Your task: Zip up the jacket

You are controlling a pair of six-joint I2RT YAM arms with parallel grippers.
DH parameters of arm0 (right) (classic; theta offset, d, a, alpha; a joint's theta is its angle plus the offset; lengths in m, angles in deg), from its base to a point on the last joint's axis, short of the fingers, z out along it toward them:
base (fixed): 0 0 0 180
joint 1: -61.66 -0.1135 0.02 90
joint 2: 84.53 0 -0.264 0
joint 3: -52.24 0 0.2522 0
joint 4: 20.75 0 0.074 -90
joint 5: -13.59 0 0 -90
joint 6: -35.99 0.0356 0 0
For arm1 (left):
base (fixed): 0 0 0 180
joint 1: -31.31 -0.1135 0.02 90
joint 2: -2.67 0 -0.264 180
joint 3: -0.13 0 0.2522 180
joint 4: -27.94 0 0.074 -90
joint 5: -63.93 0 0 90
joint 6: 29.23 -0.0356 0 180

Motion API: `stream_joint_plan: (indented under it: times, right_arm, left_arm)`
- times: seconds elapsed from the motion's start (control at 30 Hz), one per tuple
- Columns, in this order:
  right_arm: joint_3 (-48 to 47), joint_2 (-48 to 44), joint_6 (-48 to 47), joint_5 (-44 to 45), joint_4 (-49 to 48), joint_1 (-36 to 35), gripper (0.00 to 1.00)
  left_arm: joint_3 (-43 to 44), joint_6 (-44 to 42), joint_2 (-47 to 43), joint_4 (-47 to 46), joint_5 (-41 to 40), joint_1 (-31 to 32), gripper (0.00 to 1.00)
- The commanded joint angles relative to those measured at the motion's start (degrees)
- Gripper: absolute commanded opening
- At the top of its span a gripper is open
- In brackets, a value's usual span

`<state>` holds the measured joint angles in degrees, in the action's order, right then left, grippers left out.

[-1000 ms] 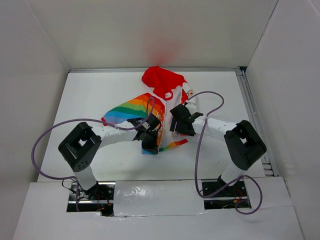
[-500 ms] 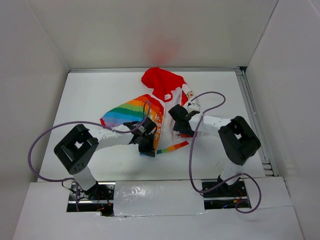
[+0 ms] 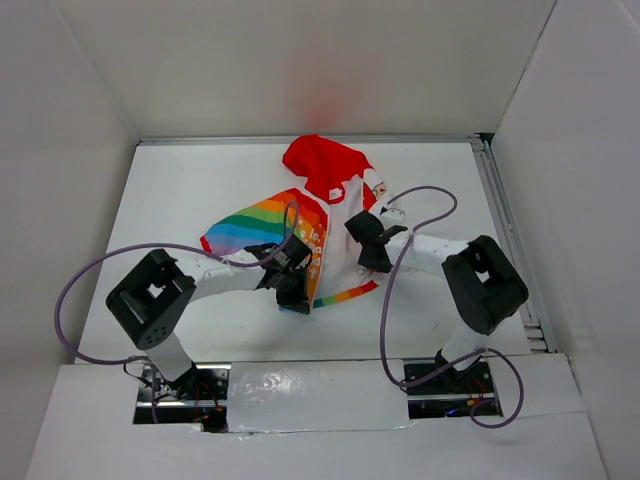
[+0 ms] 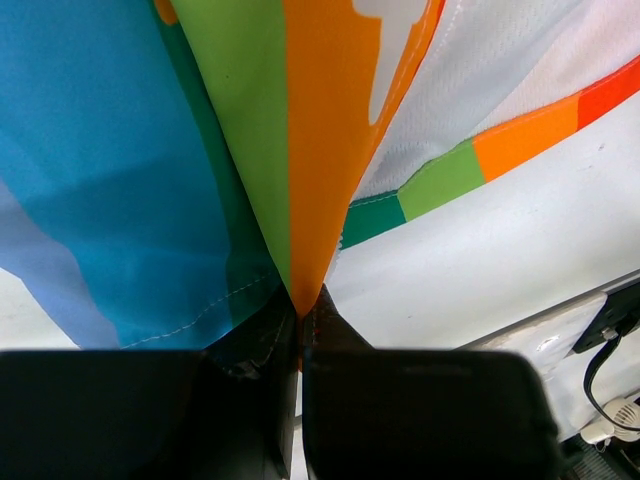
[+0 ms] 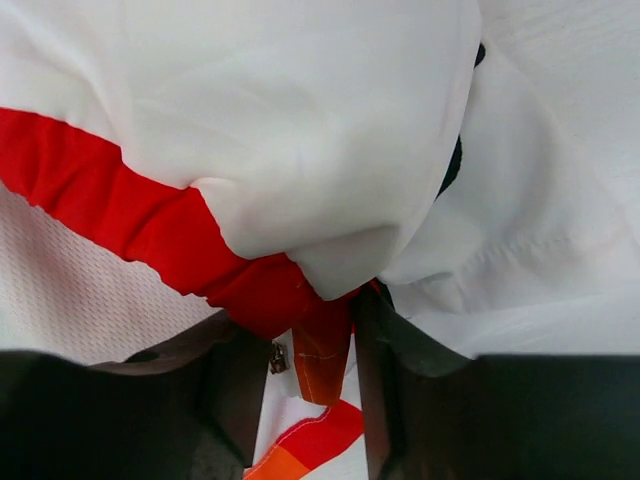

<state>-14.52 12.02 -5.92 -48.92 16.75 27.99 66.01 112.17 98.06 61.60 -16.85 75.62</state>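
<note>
The jacket (image 3: 335,205) lies spread on the table, red hood (image 3: 322,163) at the far end, rainbow half (image 3: 262,220) on the left and white half on the right. My left gripper (image 3: 296,296) is shut on the rainbow half's bottom hem (image 4: 305,200), which fans up out of its closed jaws (image 4: 300,312). My right gripper (image 3: 360,232) sits over the white half near the centre line. Its jaws (image 5: 310,350) stand a little apart around a hanging red fabric strip (image 5: 322,355), with a small metal zip pull (image 5: 277,357) beside the left finger.
White walls box the table (image 3: 170,180) in on three sides, and a metal rail (image 3: 505,230) runs along its right edge. Purple cables (image 3: 110,260) loop off both arms, the right one arching over the jacket's right side. The arm bases stand at the near edge.
The right gripper's jaws have narrowed around the red strip. The left gripper has drawn the hem slightly toward the near left and stays shut.
</note>
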Motion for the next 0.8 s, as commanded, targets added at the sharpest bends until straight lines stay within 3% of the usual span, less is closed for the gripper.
stream_joint_plan:
  times: [0.0,0.43,0.53,0.57,0.6,0.77]
  right_arm:
    - [2.72,-1.18,0.51,-0.77,1.3,1.24,0.42]
    - [9.48,-12.35,-3.54,-4.37,-1.69,4.84,0.38]
    - [10.45,-13.84,-3.27,-4.72,-1.34,5.28,0.32]
    - [10.8,-14.28,-3.18,-4.72,-1.34,5.37,0.19]
    - [11.41,-14.98,-3.1,-4.81,-1.25,5.54,0.15]
    - [12.47,-19.29,-2.92,-5.43,1.3,5.9,0.2]
  left_arm:
    - [-0.97,0.46,-1.88,1.81,-1.56,-0.46,0.09]
    - [-2.46,1.6,-2.67,2.42,-2.53,-1.25,0.06]
    - [-2.37,1.6,-2.58,2.86,-3.15,-1.51,0.06]
    - [-2.37,1.6,-2.5,2.86,-3.24,-1.6,0.06]
    - [-2.46,1.78,-2.41,2.95,-3.32,-1.69,0.06]
    - [-2.72,1.78,-1.79,2.6,-2.89,-2.04,0.05]
